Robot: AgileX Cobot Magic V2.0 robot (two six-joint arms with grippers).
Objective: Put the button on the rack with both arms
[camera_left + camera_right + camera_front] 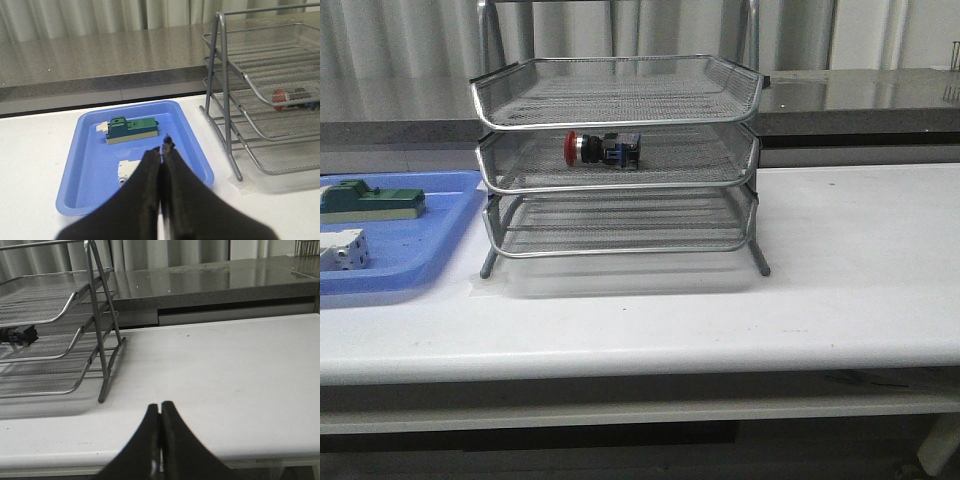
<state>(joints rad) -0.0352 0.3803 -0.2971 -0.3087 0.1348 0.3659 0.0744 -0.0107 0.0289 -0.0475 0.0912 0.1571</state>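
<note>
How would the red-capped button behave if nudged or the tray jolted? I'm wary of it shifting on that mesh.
The button lies on its side in the rack's middle tray, so its round cap and collar could let it roll slightly. Its blocky black-and-blue body would probably stop that. It looks rigid and compact, and the tray rim should contain it.

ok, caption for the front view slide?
Button lying on its side in the middle tier of the rack, blue tray beside it.
</note>
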